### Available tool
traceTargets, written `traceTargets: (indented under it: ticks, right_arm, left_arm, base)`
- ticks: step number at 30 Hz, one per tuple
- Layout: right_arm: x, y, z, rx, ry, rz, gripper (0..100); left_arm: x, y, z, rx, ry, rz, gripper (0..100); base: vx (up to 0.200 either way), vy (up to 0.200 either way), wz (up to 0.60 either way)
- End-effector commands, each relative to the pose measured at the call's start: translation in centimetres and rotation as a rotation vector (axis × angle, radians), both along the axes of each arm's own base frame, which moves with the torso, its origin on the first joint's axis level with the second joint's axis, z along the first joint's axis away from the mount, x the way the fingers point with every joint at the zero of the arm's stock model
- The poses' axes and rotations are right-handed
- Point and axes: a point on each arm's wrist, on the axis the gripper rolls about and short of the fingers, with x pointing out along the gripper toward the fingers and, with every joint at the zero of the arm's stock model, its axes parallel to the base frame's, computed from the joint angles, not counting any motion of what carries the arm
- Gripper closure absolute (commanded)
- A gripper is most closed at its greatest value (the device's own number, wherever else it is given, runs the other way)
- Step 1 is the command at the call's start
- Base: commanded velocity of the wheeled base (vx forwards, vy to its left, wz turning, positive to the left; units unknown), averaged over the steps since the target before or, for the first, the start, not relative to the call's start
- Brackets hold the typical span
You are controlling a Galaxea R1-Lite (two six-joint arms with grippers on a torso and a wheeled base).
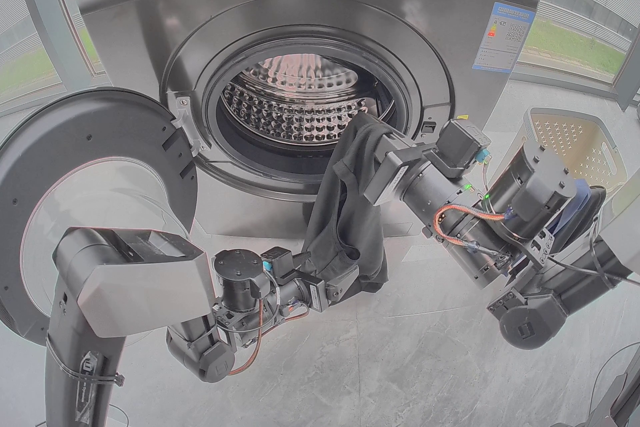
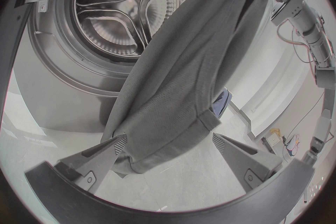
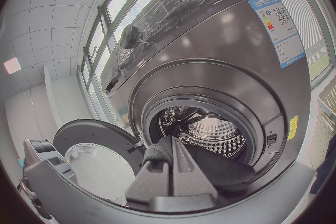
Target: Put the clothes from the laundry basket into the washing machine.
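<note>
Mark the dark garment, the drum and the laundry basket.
dark garment [image 1: 343, 215]: head view, middle of the hanging cloth.
drum [image 1: 293, 105]: head view, perforated inner wall.
laundry basket [image 1: 583, 145]: head view, perforated inner wall.

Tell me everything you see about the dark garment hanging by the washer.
The dark garment is a charcoal, knit-looking cloth with a stitched hem. It hangs limp in folds from the right gripper, pinched shut on its top at the washing machine's open mouth. The open left gripper brackets its lower hem.
</note>
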Motion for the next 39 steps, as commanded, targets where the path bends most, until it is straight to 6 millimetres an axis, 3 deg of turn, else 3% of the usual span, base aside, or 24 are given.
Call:
traceTargets:
  ticks: [1,11,12,22,27,32,39]
  right_arm:
    - [-0.1,0.2,-0.1,0.0,0.001,0.005,100]
    - [-0.2,0.2,-0.1,0.001,0.001,0.009,100]
    - [-0.2,0.2,0.0,0.002,0.0,0.009,100]
    - [-0.1,-0.4,-0.4,-0.006,0.011,-0.006,100]
    - [0.3,-1.7,-1.2,-0.029,0.038,-0.039,100]
    - [0.8,-3.2,-1.9,-0.042,0.06,-0.082,100]
    - [0.6,-5.3,-1.3,-0.036,0.061,-0.128,100]
  left_arm:
    - [1.2,-0.3,-1.4,0.003,-0.001,0.017,0]
    - [2.8,-0.9,-2.2,-0.01,-0.032,0.048,0]
    - [2.9,-0.9,-2.2,-0.009,-0.035,0.058,100]
    - [4.0,-0.3,-0.8,-0.038,-0.081,0.135,100]
    - [3.8,0.9,3.1,-0.082,-0.142,0.16,100]
    - [1.5,2.6,7.1,-0.107,-0.175,0.163,100]
    - [-2.4,4.8,11.1,-0.125,-0.208,0.157,100]
  base:
    - [0.0,0.0,0.0]
    - [0.0,0.0,0.0]
    - [0.0,0.0,0.0]
    - [0.0,0.0,0.0]
    - [0.0,0.0,0.0]
    - [0.0,0.0,0.0]
    - [0.0,0.0,0.0]
